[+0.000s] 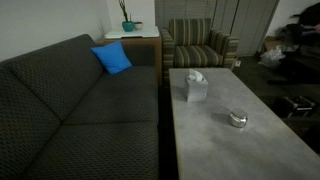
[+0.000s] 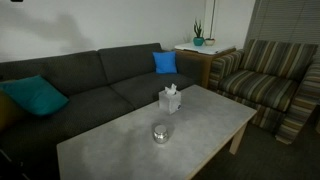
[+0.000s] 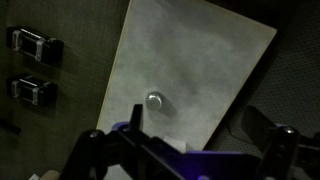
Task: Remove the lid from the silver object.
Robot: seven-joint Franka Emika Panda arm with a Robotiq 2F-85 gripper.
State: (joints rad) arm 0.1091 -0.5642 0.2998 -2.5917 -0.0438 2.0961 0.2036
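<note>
Your fingers (image 3: 92, 152) hang spread wide and empty, high over the surface (image 3: 220, 60), likely to give you a clear look down. The silver object (image 3: 154, 100) sits mid-surface at eleven o'clock from them, its lid (image 1: 237, 116) seemingly on. In an exterior view the tissue box (image 1: 194, 87) stands apart at its ten o'clock.

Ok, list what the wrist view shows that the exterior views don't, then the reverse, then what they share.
Only the wrist view: the gripper, jaws wide open and holding nothing, looking down from well above the table, plus two dark boxy items beside it, too unclear to name. Only the exterior views: the blue cushion, striped armchair and potted plant. Shared: the pale table and the silver pot standing on it, its lid apparently on.
</note>
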